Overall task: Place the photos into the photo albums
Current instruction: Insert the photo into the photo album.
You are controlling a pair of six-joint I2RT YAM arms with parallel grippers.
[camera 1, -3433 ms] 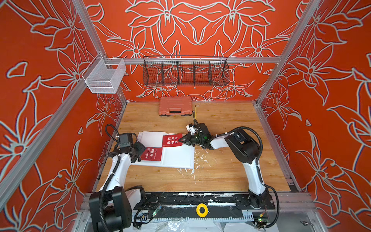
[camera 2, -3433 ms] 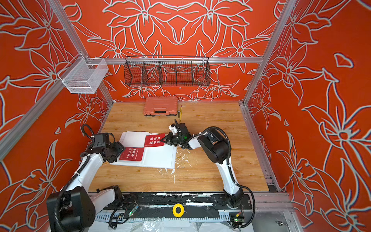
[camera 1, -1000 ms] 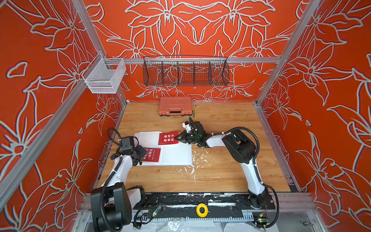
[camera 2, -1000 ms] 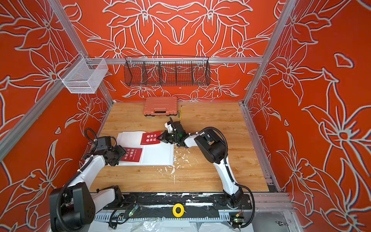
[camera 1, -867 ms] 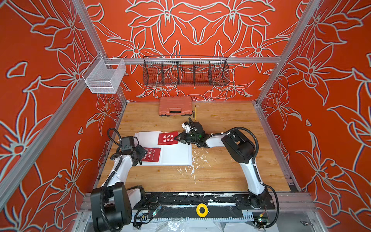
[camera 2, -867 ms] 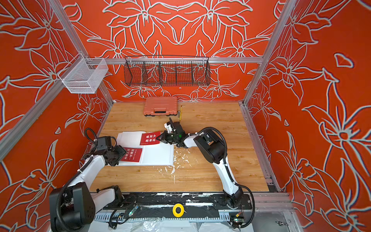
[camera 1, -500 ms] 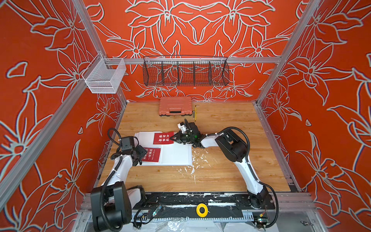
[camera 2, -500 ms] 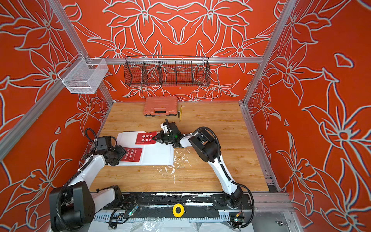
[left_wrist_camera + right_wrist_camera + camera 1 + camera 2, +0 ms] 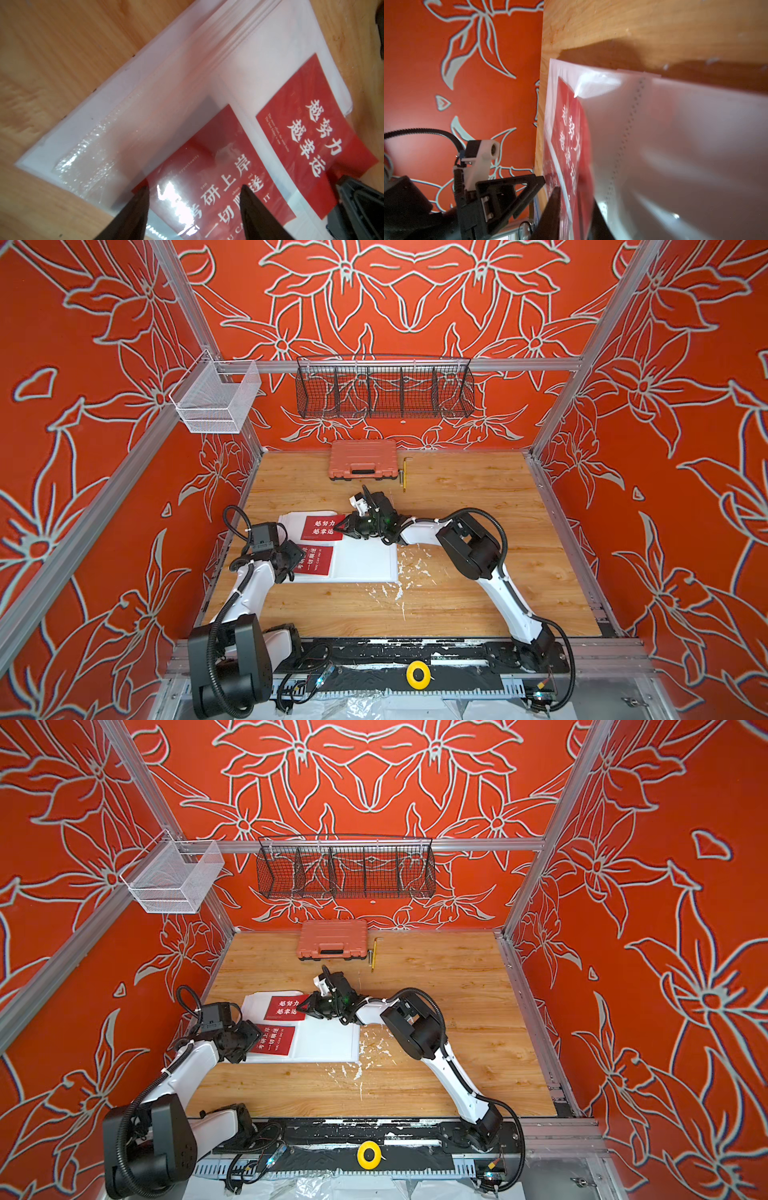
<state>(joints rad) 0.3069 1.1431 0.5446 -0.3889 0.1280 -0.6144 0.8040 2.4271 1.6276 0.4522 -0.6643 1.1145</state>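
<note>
The white photo album lies open at the table's left. Two red photos with white writing lie on it. The far photo lies partly under clear sleeve film, its right end sticking out. My right gripper is at that end, its jaws slightly apart with the card's edge between them. The near photo lies under glossy film. My left gripper is open over its left part.
An orange-pink plastic case and a thin yellow tool lie at the back. White scraps litter the wood right of the album. A black wire basket and a white mesh basket hang on the walls.
My right arm has slid the far red photo leftward over the album page, and its jaws have parted a little. The left arm has stayed put.
</note>
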